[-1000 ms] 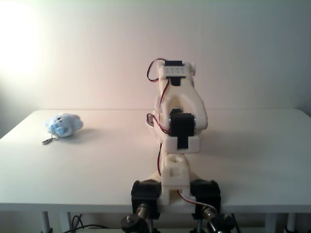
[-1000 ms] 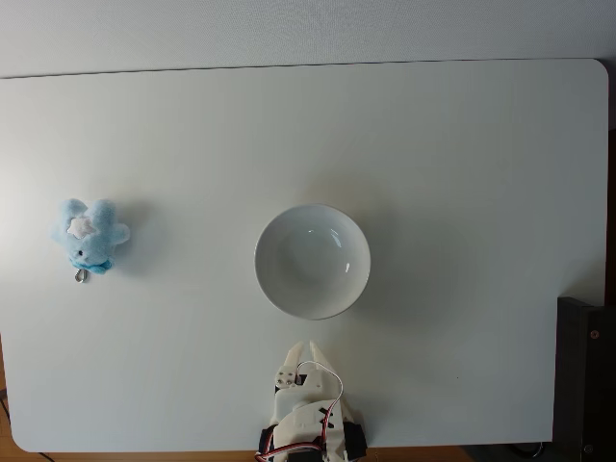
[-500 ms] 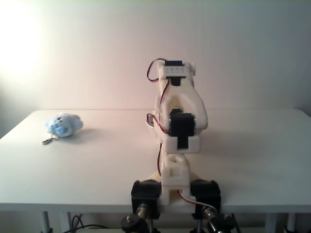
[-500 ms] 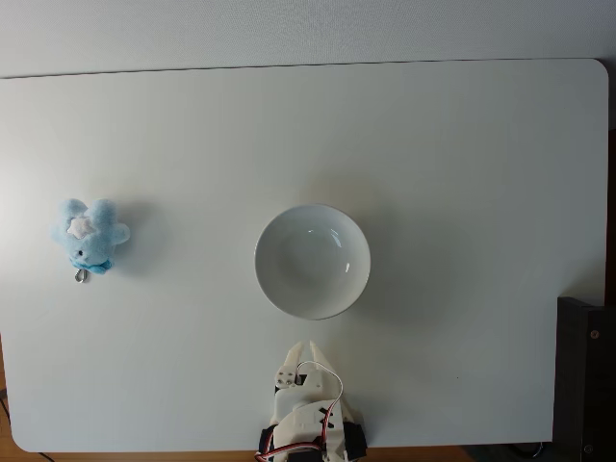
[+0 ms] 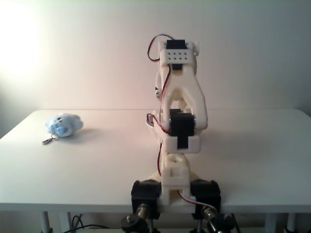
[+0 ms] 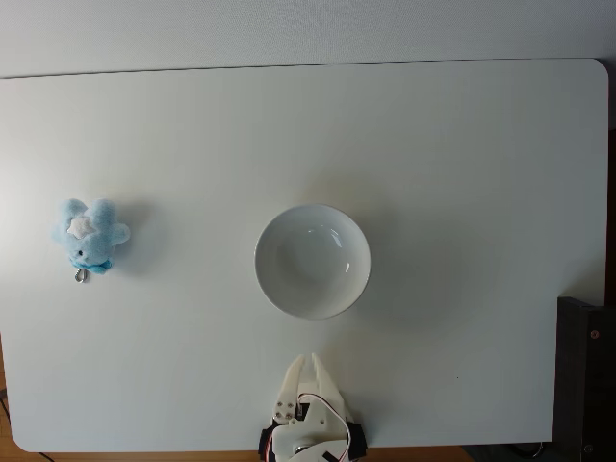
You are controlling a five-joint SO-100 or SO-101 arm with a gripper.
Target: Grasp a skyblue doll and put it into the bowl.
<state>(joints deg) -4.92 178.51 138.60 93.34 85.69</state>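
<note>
Skyblue doll (image 6: 89, 233) lies near the tabletop's (image 6: 462, 144) left edge; bowl (image 6: 312, 261) centered; tool (image 6: 305, 361) fingers slightly apart.

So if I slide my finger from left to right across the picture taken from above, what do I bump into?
First the skyblue doll near the left edge, then the gripper at the bottom, then the bowl in the middle, then a dark object at the right edge.

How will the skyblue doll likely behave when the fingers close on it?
The skyblue doll looks fluffy, so it will probably squash and suit a deep pinch. It seems light and may slide if nudged. Its small metal clip will likely dangle when lifted.
</note>
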